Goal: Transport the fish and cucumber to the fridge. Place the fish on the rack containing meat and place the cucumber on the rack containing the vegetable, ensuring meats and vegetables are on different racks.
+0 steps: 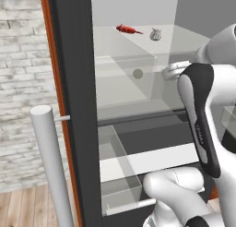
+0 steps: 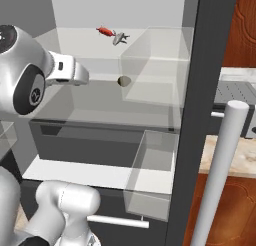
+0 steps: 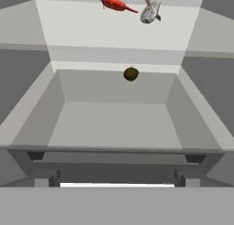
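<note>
A kitchen: open fridge [image 1: 78, 106] (food inside), brick wall [image 1: 20, 83], counter [image 2: 235, 155].

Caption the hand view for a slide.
Open fridge: fish beside red meat on the upper rack, olive-brown vegetable below.

The arm [image 1: 203, 124] wears glossy white rounded shells, with a long black joint panel carrying faint lettering at 3 o'clock.
</note>
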Robot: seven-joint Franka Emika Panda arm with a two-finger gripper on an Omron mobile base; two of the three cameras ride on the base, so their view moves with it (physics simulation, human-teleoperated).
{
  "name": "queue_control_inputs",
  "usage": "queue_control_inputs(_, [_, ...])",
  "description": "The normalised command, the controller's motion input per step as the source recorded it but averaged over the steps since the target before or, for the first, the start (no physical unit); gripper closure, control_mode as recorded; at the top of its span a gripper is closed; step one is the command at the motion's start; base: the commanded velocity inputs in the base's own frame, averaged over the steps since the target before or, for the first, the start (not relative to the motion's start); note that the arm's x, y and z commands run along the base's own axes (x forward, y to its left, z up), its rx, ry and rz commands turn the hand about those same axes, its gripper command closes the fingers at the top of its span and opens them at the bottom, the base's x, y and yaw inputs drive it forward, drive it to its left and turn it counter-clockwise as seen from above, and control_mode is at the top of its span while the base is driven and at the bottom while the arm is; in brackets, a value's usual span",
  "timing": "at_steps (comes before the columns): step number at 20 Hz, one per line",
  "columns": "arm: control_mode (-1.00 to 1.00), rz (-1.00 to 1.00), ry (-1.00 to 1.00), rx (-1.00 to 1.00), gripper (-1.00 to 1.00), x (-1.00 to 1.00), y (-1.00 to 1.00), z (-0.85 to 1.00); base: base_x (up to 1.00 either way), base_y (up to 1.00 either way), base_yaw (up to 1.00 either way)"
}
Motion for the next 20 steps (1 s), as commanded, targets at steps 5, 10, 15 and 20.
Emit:
queue_control_inputs(5, [-1.0, -0.01, -0.01, 0.0, -1.0, -0.68, 0.0, -0.05, 0.0, 0.0, 0.0])
queue_control_inputs(10, [-1.0, -0.01, -0.01, 0.0, -1.0, -0.85, 0.0, 0.0, 0.0, 0.0, 0.0])
queue_control_inputs(15, [1.0, 0.0, -0.01, 0.0, -1.0, -0.37, 0.0, 0.0, -0.6, 0.0, 0.0])
queue_control_inputs(20, [1.0, 0.0, 0.0, 0.0, -1.0, 0.0, 0.0, 0.0, -1.0, 0.0, 0.0])
